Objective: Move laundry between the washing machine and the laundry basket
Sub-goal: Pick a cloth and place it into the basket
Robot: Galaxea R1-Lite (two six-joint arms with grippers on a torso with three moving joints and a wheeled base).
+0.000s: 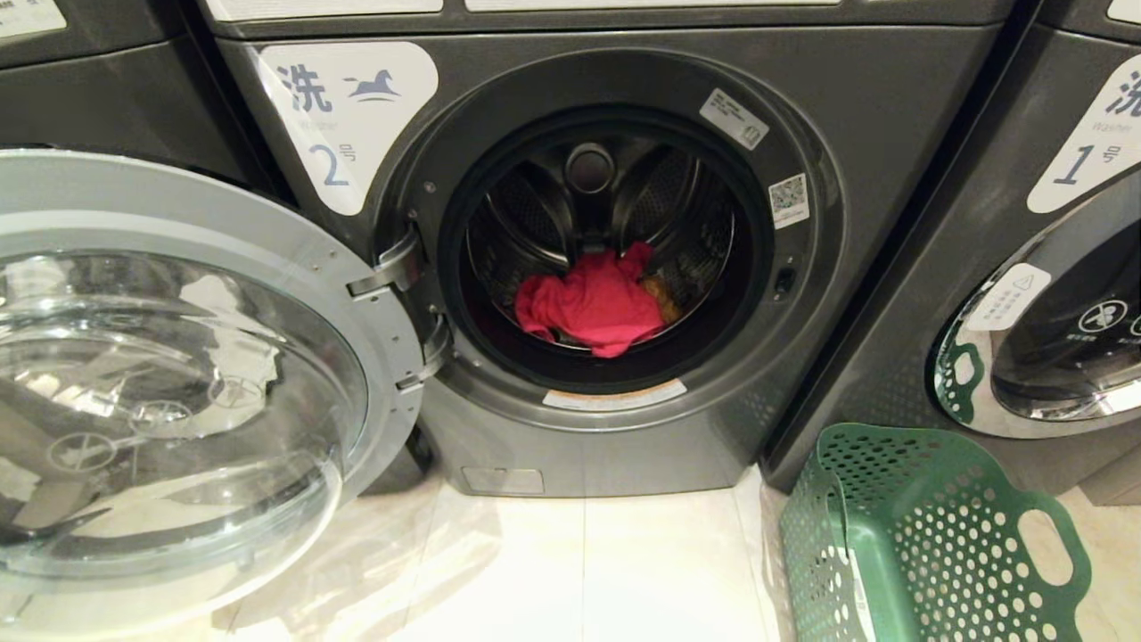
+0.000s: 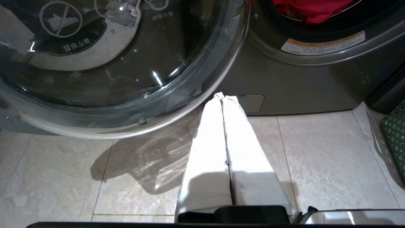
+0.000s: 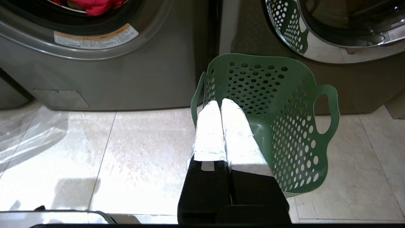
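Left gripper [image 2: 223, 96] pressed closed, empty, tips toward washing machine [image 1: 615, 464] base; red-pink garment [image 1: 593, 308] bunched in the drum beyond. Right gripper [image 3: 220, 103] closed, empty, tips over the upright laundry basket [image 3: 319, 91].

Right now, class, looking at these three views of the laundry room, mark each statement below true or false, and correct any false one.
1. The door of the washing machine labelled 2 stands open. True.
2. The laundry basket holds a red-pink garment. False: nothing shows in the basket; the red-pink garment lies in the drum.
3. The left gripper is shut and holds nothing. True.
4. The basket stands on the floor in front of the washer labelled 1. True.
5. The right gripper is open and reaching into the drum. False: it is shut, hanging near the basket.
6. The door of the washer labelled 1 is open. False: it is closed.
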